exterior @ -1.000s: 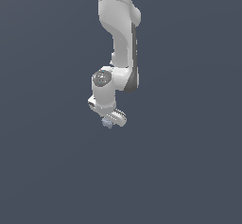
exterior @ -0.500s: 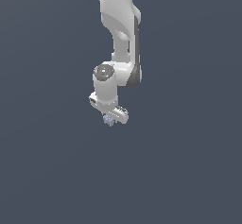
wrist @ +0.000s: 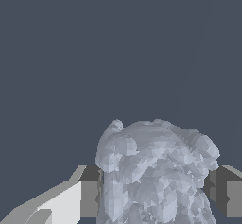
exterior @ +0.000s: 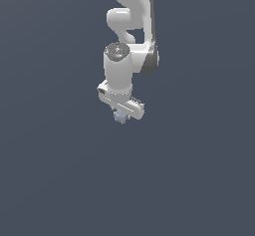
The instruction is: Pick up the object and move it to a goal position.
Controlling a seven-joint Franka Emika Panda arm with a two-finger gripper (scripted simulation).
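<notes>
The white robot arm is hanging down from the 12 o'clock edge of the exterior view. Its gripper is pointing down, near the middle of the picture. It is holding the little lumpy thing, which is pale grey-blue and bumpy all over. In the wrist view the lumpy thing is sitting between the two fingers, and each finger is pressing a side of it. All around is plain dark grey.
</notes>
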